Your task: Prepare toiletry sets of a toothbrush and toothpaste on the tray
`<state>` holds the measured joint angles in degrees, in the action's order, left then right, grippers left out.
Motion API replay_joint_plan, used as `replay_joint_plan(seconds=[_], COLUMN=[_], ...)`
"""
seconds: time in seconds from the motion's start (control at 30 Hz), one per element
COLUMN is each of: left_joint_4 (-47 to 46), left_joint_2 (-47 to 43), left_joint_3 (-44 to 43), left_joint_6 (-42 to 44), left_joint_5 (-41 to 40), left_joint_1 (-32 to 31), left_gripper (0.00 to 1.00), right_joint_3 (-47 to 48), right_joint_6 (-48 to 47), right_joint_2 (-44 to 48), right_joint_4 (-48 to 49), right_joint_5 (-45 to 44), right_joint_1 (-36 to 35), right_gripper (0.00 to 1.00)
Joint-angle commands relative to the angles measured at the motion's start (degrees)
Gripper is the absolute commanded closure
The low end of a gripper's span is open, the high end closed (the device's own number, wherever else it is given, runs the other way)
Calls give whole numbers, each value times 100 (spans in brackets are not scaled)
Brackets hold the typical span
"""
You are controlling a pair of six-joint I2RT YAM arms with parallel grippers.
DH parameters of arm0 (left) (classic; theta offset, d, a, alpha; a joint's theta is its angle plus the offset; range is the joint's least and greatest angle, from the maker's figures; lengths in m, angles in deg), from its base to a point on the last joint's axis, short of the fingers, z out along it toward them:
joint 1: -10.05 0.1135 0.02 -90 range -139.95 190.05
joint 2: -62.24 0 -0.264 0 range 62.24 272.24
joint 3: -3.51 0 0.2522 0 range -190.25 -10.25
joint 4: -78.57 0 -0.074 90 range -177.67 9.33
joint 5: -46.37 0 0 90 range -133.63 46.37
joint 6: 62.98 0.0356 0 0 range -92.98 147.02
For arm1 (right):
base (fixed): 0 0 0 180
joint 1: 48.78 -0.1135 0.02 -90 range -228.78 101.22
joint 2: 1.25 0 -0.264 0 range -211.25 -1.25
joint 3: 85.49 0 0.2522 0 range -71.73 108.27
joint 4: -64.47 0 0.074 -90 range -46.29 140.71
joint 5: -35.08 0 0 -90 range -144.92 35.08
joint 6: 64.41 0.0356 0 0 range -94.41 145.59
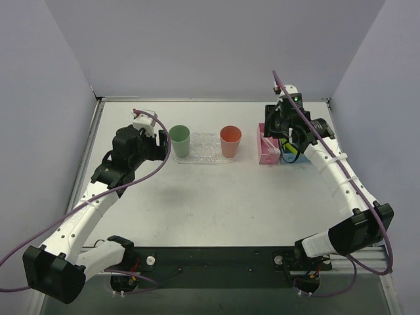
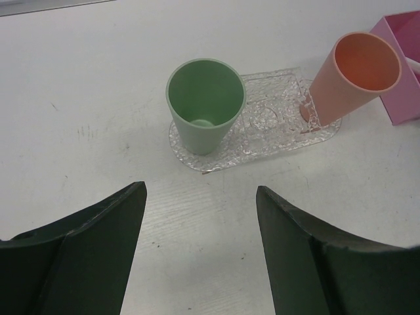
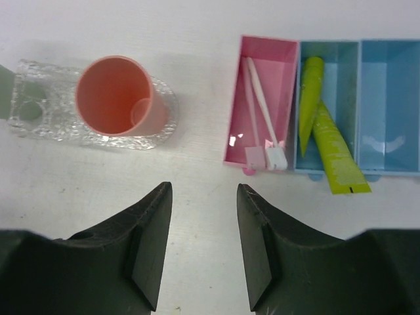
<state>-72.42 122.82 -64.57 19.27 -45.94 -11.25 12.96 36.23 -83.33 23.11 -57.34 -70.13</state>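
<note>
The clear bumpy tray (image 1: 205, 149) lies at mid-table with a green cup (image 1: 180, 140) on its left end and a salmon cup (image 1: 230, 141) on its right end. In the right wrist view, two slim toothbrushes (image 3: 261, 98), one pale pink and one white, lie in a pink bin (image 3: 283, 56). Beside them, two lime-green toothpaste tubes (image 3: 331, 151) lie in a blue bin (image 3: 387, 98). My right gripper (image 3: 204, 190) hovers open and empty, short of the pink bin. My left gripper (image 2: 200, 190) is open and empty, short of the green cup (image 2: 205, 105) and tray (image 2: 272, 125).
The pink bin (image 1: 266, 149) and blue bin (image 1: 293, 157) stand side by side just right of the tray. One tube juts over the blue bin's near edge. Both cups look empty. Grey walls close in the table on three sides.
</note>
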Motion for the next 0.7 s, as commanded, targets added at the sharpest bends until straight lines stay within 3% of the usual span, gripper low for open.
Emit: replay_joint_plan(seconds=[0.0, 0.23, 0.67], left_joint_4=[-382, -365, -320], left_joint_2=[-72, 7, 24], left_joint_3=[-34, -52, -78], left_joint_6=[-25, -25, -16], left_joint_5=[11, 28, 64], left_joint_1=[12, 29, 29], left_gripper=[22, 22, 22], right_joint_3=[-408, -953, -954], right_joint_6=[53, -149, -474], right_joint_2=[289, 80, -958], right_joint_4=[-36, 245, 896], right_joint_5=[136, -171, -532], right_joint_1=[657, 965, 1220], right_gripper=[61, 66, 73])
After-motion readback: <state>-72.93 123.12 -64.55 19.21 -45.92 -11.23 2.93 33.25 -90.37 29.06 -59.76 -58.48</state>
